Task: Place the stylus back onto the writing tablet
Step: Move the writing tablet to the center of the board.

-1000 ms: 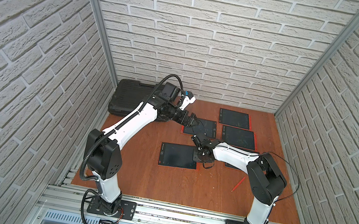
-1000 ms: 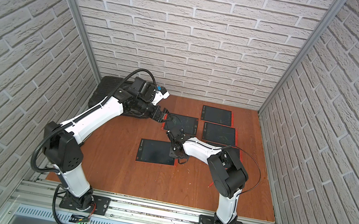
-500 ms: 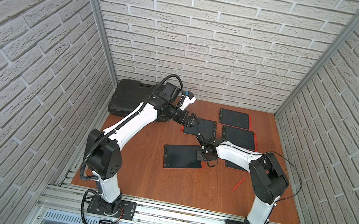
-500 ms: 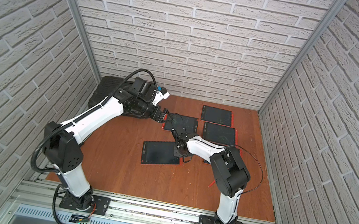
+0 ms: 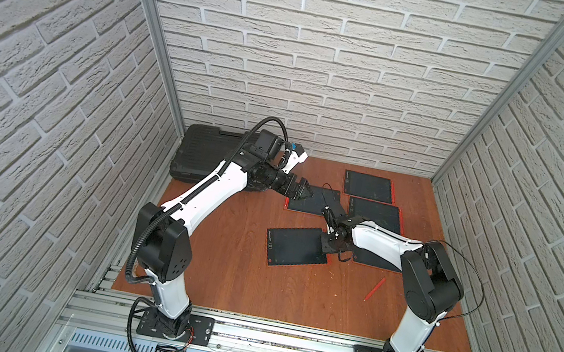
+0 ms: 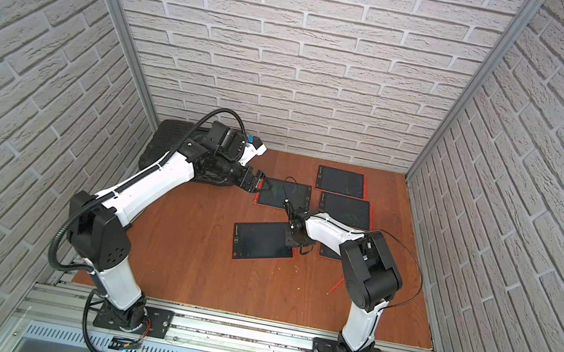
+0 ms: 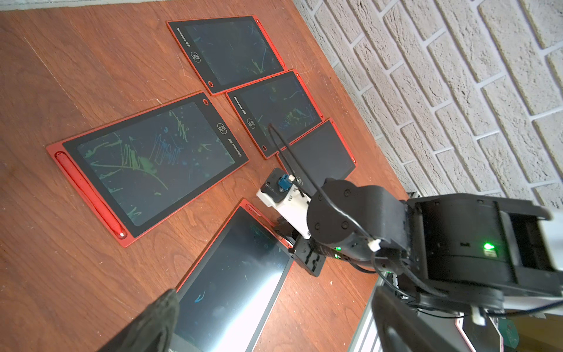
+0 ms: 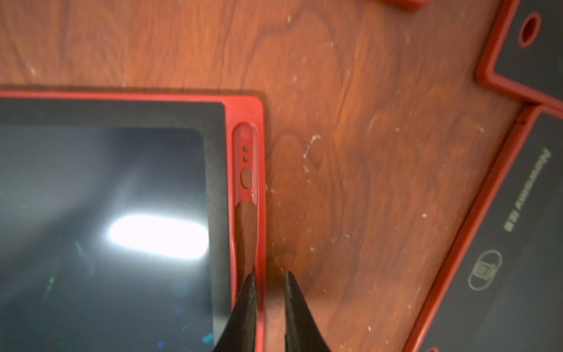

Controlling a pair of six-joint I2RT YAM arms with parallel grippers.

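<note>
A loose red stylus (image 5: 374, 289) (image 6: 335, 286) lies on the wooden floor near my right arm's base, away from both grippers. The nearest red-rimmed writing tablet (image 5: 295, 246) (image 6: 263, 240) lies tilted. Its stylus slot (image 8: 245, 170) is empty. My right gripper (image 5: 325, 245) (image 8: 269, 280) stands at that tablet's right edge. Its jaws are slightly open and straddle the red rim (image 8: 260, 243) without clamping it. My left gripper (image 5: 299, 191) (image 7: 275, 295) hangs wide open and empty by the back-left tablet (image 5: 311, 200).
Several more tablets lie at the back right (image 5: 368, 186) (image 5: 375, 215), one partly under my right arm (image 5: 375, 258). The back-left tablet (image 7: 152, 164) has a stylus (image 7: 88, 195) in its slot. A black case (image 5: 205, 155) sits at the back left. Brick walls close three sides.
The nearest tablet has been dragged a little to the right and turned by my right gripper, whose jaws have now parted slightly. The left arm has not moved.
</note>
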